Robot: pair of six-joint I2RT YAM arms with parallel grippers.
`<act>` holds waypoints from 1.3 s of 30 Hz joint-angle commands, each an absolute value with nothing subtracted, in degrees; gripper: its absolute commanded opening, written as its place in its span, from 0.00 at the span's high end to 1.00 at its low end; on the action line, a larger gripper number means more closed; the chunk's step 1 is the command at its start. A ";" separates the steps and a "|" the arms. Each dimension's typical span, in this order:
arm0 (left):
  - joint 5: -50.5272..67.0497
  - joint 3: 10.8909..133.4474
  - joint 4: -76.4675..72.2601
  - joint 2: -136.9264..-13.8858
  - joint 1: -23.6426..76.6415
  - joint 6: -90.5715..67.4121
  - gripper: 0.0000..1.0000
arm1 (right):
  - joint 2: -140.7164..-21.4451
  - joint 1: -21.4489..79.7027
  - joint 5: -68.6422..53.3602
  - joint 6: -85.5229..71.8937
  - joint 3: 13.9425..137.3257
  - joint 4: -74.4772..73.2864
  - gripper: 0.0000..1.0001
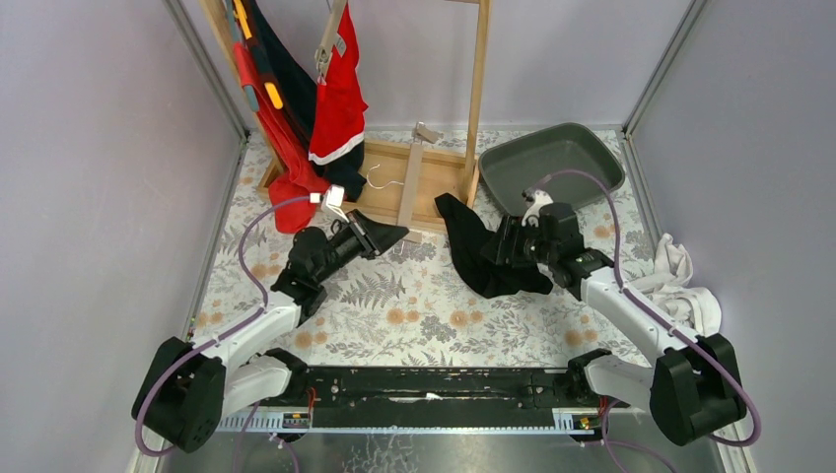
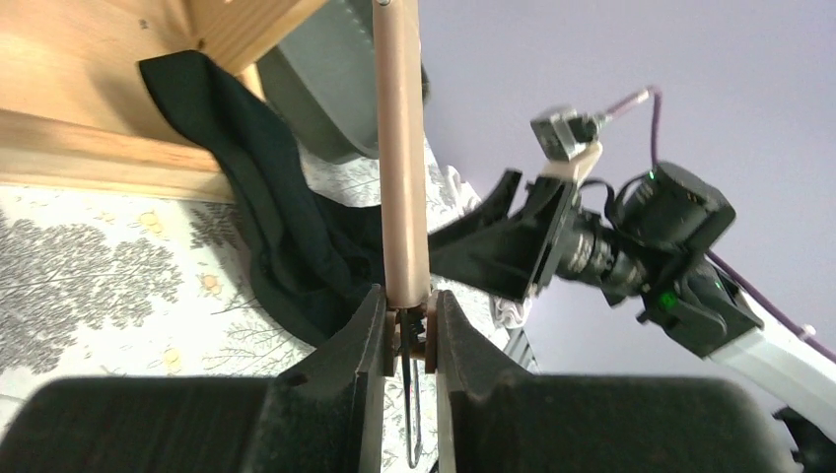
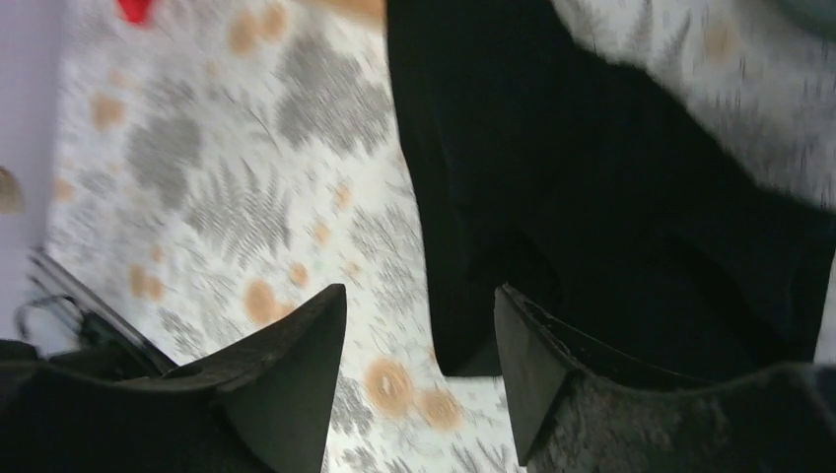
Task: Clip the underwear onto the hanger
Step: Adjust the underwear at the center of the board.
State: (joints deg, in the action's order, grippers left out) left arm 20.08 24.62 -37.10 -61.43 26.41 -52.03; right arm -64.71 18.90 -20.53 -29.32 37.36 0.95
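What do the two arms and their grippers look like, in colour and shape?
The left arm and right arm have white links and bulky black joints. A purple cable loops along each. The left gripper and right gripper are black, with wedge-shaped, tapering fingers. A small green light glows on the right wrist.

The hanger, a pale round wooden bar, is pinched by its near end in the closed left tool and points straight away from it. The underwear, black and crumpled, lies on the bench, its edge under the spread right tool.
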 commanded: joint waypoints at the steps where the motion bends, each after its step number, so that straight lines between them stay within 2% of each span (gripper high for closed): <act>1: 17.35 24.78 -36.48 -61.52 24.56 -53.53 1.00 | -63.81 25.44 -7.33 -24.48 38.79 -13.67 0.40; 7: 17.13 25.31 -37.24 -62.07 23.50 -54.39 1.00 | -62.80 31.74 -0.53 -28.38 37.58 -18.14 0.60; 9: 17.07 25.27 -37.24 -62.13 23.38 -54.45 1.00 | -62.82 33.48 0.85 -29.81 37.30 -19.19 0.61; 13: 17.25 24.68 -37.88 -62.40 22.87 -54.65 1.00 | -64.10 35.82 3.50 -31.99 36.78 -20.21 0.60; 19: 17.60 24.02 -38.74 -62.87 22.25 -54.84 1.00 | -68.12 37.46 4.78 -33.28 37.75 -19.98 0.50; 26: 18.64 23.31 -40.07 -63.69 21.12 -55.18 1.00 | -71.87 38.14 5.57 -34.35 39.01 -18.05 0.50; 33: 19.78 22.86 -41.50 -64.48 20.17 -55.52 1.00 | -70.23 38.56 5.57 -34.51 39.98 -17.83 0.49; 39: 20.35 22.33 -42.77 -65.09 19.72 -56.05 1.00 | -70.98 38.58 4.21 -34.99 40.37 -16.44 0.43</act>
